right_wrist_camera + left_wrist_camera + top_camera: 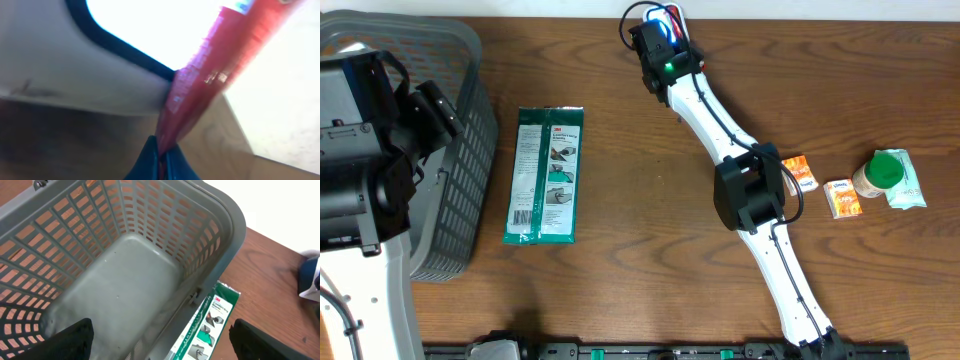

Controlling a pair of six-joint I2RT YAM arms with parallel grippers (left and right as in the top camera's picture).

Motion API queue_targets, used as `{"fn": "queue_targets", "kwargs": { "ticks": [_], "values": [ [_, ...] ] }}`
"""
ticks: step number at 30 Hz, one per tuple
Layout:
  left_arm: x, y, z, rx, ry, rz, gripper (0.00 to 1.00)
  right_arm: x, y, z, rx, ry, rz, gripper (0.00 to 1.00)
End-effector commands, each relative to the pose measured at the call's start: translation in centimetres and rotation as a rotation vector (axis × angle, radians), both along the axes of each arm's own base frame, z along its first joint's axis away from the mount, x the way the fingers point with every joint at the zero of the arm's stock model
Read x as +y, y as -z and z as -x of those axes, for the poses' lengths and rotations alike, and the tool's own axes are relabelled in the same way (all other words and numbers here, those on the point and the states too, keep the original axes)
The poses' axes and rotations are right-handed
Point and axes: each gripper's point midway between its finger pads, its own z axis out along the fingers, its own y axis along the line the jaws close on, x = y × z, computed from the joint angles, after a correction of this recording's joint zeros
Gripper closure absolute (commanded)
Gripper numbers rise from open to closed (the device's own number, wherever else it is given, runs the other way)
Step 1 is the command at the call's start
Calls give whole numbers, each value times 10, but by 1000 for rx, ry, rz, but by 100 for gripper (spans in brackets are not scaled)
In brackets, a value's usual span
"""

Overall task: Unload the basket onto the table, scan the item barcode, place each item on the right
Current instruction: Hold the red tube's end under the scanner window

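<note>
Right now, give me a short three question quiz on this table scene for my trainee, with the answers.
1. True or false: the green package lies inside the grey basket.
2. What does the right gripper hold: A a red packet, B a cup, C nothing?
3. Fill in: the left gripper hangs over the basket with its jaws ____.
Key: 1 false, it lies beside it; 2 A; 3 open.

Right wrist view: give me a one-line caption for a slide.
Jaws shut on the lower edge of a red packet against a bright background.
</note>
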Motion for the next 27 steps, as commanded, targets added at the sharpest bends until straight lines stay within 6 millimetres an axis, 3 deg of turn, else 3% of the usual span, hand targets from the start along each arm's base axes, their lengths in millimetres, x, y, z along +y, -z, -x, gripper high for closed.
{"fn": "queue_targets", "kwargs": {
  "ticks": [1,18,24,27],
  "values": [
    [3,-3,1,-7,-12,-6,12,-13,-4,-8,-7,-19,126,99],
    [3,-3,1,-7,-12,-6,12,-6,-9,-10,2,-70,170,99],
    [3,-3,1,-7,-12,-6,12,15,-24,-4,48,-167,6,99],
    [3,-3,1,-7,-12,-6,12,7,-36,0,52,-134,-76,99]
  ]
}}
